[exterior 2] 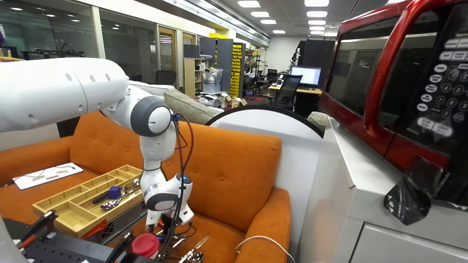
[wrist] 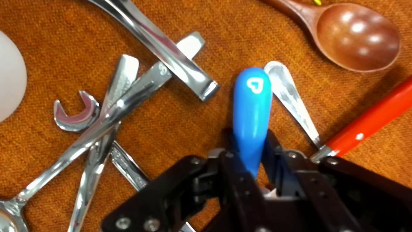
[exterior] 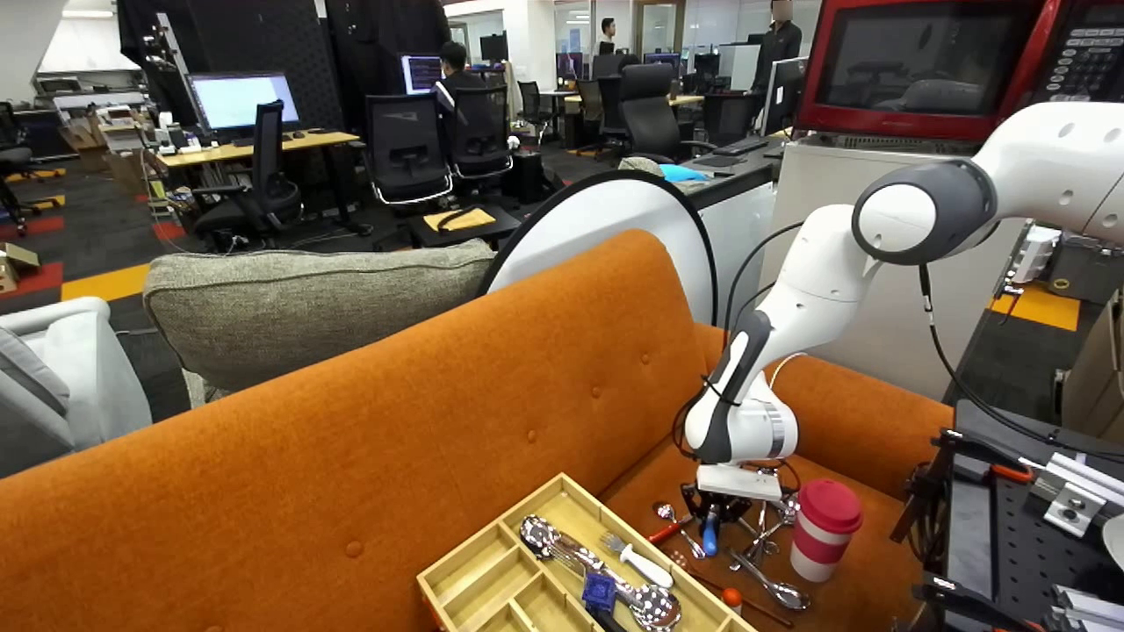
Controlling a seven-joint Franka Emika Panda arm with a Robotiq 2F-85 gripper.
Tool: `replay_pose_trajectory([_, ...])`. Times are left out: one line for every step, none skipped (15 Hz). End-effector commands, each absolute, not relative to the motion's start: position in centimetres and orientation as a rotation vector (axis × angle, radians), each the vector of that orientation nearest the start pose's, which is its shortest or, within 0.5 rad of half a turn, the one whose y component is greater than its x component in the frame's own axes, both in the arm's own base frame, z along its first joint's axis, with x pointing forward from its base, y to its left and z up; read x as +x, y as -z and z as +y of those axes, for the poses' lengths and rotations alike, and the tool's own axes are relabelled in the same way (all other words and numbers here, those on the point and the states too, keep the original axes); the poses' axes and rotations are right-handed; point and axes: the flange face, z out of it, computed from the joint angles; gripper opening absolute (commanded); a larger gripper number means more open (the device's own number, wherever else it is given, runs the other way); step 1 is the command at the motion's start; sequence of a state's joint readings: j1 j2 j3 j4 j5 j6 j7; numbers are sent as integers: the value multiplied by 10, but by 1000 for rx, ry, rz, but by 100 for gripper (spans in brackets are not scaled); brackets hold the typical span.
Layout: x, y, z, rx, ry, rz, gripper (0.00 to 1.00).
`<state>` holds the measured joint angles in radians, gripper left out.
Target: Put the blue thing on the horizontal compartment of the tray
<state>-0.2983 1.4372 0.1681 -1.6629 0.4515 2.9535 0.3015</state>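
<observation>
The blue thing (wrist: 252,109) is gripped between the jaws, outside but near the tray (exterior: 474,566), among loose cutlery (wrist: 136,91). If carried too low, it could be knocked against the tray's wall; if poorly aligned, it could be stranded across the horizontal compartment's (exterior 2: 75,218) edge. Apparently held off-centre, it might be twisted loose.

Bright white light from above, soft foreground blur
Ceiling panels (exterior 2: 249,4) glare white in an exterior view (microwave glass (exterior: 922,57) holds dim reflections). In the wrist view, glints dot the wooden spoon (wrist: 357,40), a shadow lies beside the red handle (wrist: 376,115), a pale sheen marks the blue handle (wrist: 252,109), and the tool (wrist: 250,145) looks blurred.
</observation>
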Motion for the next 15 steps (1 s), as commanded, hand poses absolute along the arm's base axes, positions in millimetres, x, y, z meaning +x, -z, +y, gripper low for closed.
replay_pose_trajectory([488,181,-75,-2512,-172,1428,6])
replay_pose_trajectory([488,171,-73,-2508,-140,1418,6])
replay_pose_trajectory([487,163,-73,-2518,-112,1404,6])
replay_pose_trajectory([486,153,-74,-2550,-95,1366,6])
replay_pose_trajectory([484,144,-75,-2568,-79,1329,6])
replay_pose_trajectory([482,133,-77,-2589,-66,1289,6])
replay_pose_trajectory([479,122,-79,-2616,-54,1249,6])
replay_pose_trajectory([476,109,-79,-2662,-39,1177,6])
replay_pose_trajectory([475,97,-79,-2691,-18,1110,6])
replay_pose_trajectory([475,83,-74,-2726,4,1031,6])
replay_pose_trajectory([477,70,-68,-2749,30,963,6])
replay_pose_trajectory([479,56,-59,-2762,60,883,6])
replay_pose_trajectory([482,43,-47,-2772,87,799,6])
replay_pose_trajectory([486,32,-34,-2775,105,721,6])
replay_pose_trajectory([489,22,-19,-2778,118,640,6])
